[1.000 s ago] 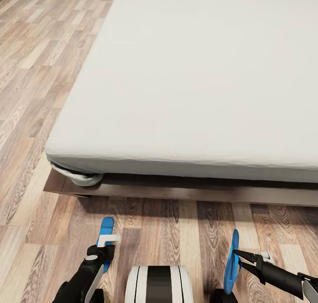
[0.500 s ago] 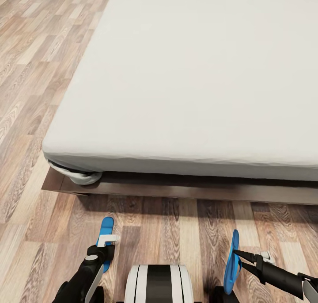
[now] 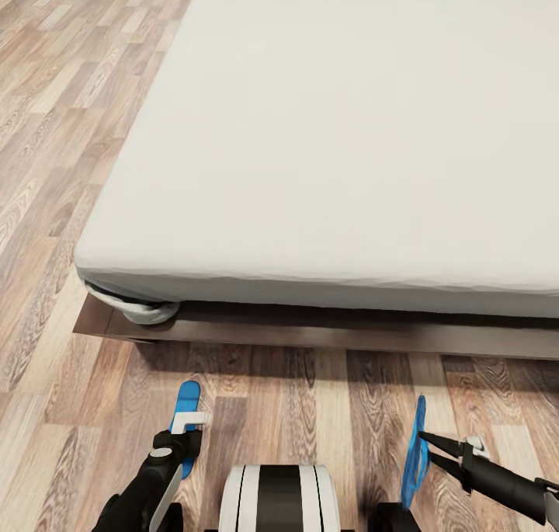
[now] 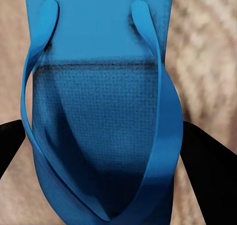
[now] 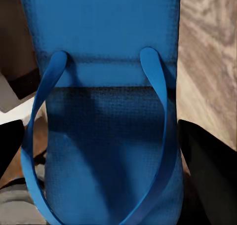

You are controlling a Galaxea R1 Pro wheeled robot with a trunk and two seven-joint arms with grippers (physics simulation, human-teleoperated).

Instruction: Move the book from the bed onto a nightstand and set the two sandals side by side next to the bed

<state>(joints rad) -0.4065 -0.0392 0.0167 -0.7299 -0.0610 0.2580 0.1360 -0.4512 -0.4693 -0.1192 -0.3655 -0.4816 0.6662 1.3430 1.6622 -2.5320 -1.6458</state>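
Head view: the big bed [image 3: 326, 151] stands on the wood floor [image 3: 46, 167], and the robot is at its near side. The left gripper [image 3: 185, 427] grips one blue sandal [image 3: 186, 408] low over the floor. The right gripper [image 3: 425, 446] pinches the other sandal [image 3: 414, 458], which stands up on its edge. Both sandals are near the bed, well apart from each other.

two sandals [image 3: 186, 408] [image 3: 415, 454]; one bed [image 3: 349, 151]
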